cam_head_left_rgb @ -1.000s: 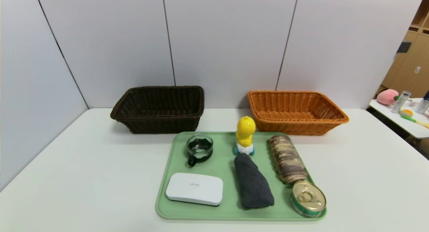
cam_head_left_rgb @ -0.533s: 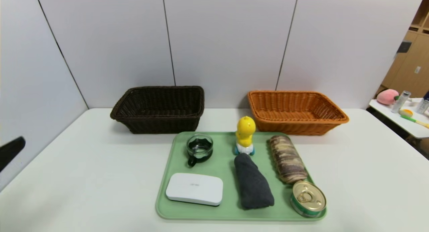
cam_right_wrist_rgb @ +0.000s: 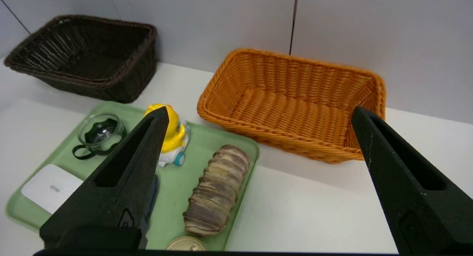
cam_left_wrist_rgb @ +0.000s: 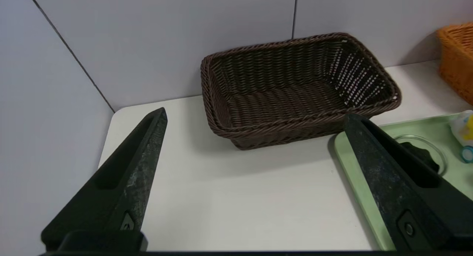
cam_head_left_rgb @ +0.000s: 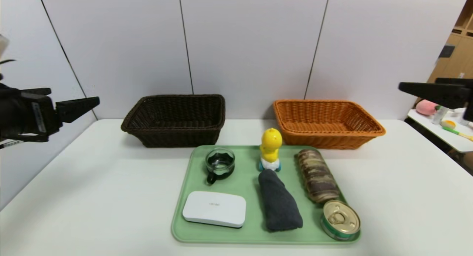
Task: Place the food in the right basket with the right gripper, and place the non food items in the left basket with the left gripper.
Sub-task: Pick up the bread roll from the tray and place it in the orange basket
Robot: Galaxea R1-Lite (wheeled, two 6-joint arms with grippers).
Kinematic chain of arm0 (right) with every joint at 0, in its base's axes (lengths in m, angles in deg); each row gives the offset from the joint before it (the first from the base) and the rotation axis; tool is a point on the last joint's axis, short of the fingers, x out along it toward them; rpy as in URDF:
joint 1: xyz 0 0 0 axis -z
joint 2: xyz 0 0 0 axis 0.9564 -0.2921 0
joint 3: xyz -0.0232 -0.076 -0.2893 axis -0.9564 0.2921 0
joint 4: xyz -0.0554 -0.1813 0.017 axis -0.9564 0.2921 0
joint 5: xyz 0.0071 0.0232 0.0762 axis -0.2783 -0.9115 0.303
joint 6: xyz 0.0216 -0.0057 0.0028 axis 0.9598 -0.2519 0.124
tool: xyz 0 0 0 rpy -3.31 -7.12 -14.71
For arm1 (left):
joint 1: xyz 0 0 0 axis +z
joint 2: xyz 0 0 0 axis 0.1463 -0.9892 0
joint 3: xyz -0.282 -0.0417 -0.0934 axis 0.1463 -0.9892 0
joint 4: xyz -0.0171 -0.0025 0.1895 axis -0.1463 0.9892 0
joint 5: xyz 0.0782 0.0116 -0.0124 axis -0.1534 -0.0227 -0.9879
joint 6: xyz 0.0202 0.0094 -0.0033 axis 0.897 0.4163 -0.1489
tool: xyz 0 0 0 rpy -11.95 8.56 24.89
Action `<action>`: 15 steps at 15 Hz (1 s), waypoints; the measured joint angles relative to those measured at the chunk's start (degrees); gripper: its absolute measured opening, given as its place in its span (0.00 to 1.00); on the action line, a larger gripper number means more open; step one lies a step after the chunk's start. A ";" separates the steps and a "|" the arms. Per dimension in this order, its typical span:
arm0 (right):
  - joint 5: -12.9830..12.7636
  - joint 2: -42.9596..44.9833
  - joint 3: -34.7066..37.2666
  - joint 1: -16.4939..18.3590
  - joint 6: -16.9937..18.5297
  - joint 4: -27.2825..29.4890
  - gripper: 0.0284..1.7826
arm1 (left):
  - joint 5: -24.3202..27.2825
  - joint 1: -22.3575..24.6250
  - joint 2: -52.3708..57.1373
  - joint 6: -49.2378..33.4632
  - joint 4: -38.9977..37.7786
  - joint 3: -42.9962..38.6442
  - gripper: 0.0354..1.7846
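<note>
Nothing sorted yet: bread roll (cam_head_left_rgb: pixel 317 175) and tin (cam_head_left_rgb: pixel 340 219) along the tray's (cam_head_left_rgb: pixel 247 182) right edge, cloth (cam_head_left_rgb: pixel 279 200), duck (cam_head_left_rgb: pixel 270 149), white box (cam_head_left_rgb: pixel 214 208) and glass cup (cam_head_left_rgb: pixel 220 163) beside them. Both baskets empty at worktop's back edge. Left end effector (cam_left_wrist_rgb: pixel 255 182) and right end effector (cam_right_wrist_rgb: pixel 258 182) hover wide open, empty. Next, probably: descend and straddle one item.

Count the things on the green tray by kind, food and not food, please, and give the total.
Food: 2, bread roll, tin.
Not food: 4, glass cup, duck toy, rolled cloth, white box.
Total: 6.
</note>
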 joint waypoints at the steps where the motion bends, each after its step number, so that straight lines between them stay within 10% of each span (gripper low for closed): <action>1: -1.16 -4.11 -3.08 -1.10 0.12 2.15 0.96 | -0.20 0.00 -2.89 0.85 -0.09 1.16 0.94; 4: -6.91 -14.23 -14.06 -6.89 2.43 14.29 0.96 | -0.90 -0.07 -9.64 4.46 -0.15 3.19 0.94; 10: -9.59 -30.49 -35.08 -16.86 13.03 44.31 0.96 | -2.69 0.02 -13.53 4.41 -0.12 3.08 0.94; 15: -12.30 -37.22 -33.85 -18.96 14.71 46.13 0.96 | -3.08 0.00 -14.06 4.11 -1.50 1.04 0.94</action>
